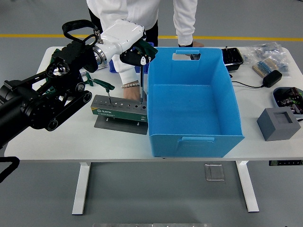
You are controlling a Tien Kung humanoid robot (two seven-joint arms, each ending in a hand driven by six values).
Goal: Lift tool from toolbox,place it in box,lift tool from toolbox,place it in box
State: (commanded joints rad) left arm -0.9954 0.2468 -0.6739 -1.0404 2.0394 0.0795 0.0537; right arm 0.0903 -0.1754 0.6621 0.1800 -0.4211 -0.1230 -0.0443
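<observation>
The robot's left hand (134, 51), white-shelled with black fingers, grasps a green-handled T-shaped hex key (141, 75), its shaft hanging upright with the tip at the grey-green tool holder (119, 109), just beside the big empty blue plastic box (191, 101) on the white table (118, 142).

Toolbox (120, 109) on table (71, 137), box (191, 99) just right.
</observation>
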